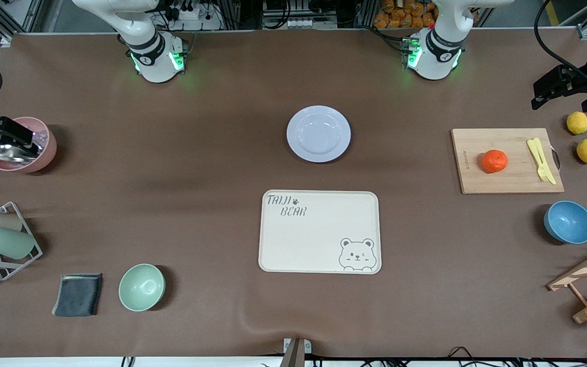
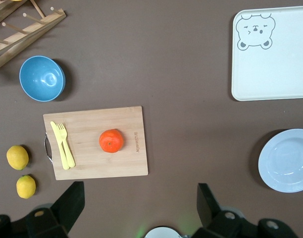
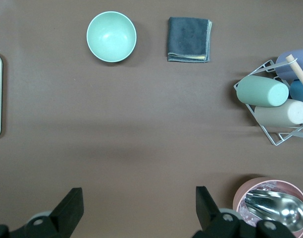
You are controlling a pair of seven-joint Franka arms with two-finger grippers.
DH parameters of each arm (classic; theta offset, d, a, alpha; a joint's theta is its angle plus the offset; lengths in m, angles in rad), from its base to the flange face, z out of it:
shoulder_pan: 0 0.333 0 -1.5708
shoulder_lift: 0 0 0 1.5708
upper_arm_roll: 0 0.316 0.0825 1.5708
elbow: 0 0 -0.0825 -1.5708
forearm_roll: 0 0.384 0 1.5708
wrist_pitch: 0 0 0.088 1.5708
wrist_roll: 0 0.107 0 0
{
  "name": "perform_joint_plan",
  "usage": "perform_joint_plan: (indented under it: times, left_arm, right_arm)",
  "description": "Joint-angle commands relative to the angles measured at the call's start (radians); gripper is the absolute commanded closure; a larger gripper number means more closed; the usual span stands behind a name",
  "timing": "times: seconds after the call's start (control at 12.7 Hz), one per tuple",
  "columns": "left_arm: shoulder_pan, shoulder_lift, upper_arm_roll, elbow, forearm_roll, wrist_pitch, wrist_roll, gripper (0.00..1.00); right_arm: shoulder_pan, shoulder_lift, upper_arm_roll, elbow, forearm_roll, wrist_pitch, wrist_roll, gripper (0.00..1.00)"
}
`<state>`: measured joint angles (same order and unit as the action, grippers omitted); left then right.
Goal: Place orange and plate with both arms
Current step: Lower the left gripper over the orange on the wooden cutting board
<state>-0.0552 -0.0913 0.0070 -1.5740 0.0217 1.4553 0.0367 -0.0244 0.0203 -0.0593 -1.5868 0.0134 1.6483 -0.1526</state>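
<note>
1. The tray (image 1: 319,232) is taken as landmark; the plate (image 1: 318,133) lies farther from the front camera than it, just apart.
2. The orange (image 1: 494,161) rests on the cutting board (image 1: 507,161), toward the left arm's end from the tray.
3. The left gripper (image 2: 136,208) is held wide open and empty, high above the table beside the cutting board.
4. The right gripper (image 3: 136,208) is held wide open and empty near the pink cup (image 1: 23,144), well apart from the tray.
5. The orange could be rolled off by an off-centre grip; the thin plate rim could be missed.

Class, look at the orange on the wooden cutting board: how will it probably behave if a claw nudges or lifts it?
The orange is round, so a sideways nudge would probably roll it across the flat cutting board. Its dimpled skin likely gives some grip, not slip. It seems light for its small size, though a hard squeeze might bruise it.
</note>
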Motion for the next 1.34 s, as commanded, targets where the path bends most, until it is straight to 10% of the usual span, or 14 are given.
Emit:
perform_joint_plan:
  times: [0.0, 0.63, 1.26]
  left_arm:
    - [0.001, 0.001, -0.006, 0.008, 0.021, 0.003, -0.006, 0.0]
    - [0.037, 0.234, -0.007, -0.05, 0.11, 0.075, -0.066, 0.0]
    - [0.158, 0.277, -0.007, -0.415, 0.11, 0.472, -0.054, 0.0]
  right_arm:
    - [0.003, 0.013, -0.004, 0.03, -0.01, -0.016, 0.007, 0.0]
    - [-0.003, 0.023, -0.005, 0.03, -0.003, -0.015, 0.002, 0.0]
    - [0.003, 0.023, -0.005, 0.027, -0.006, -0.019, 0.008, 0.0]
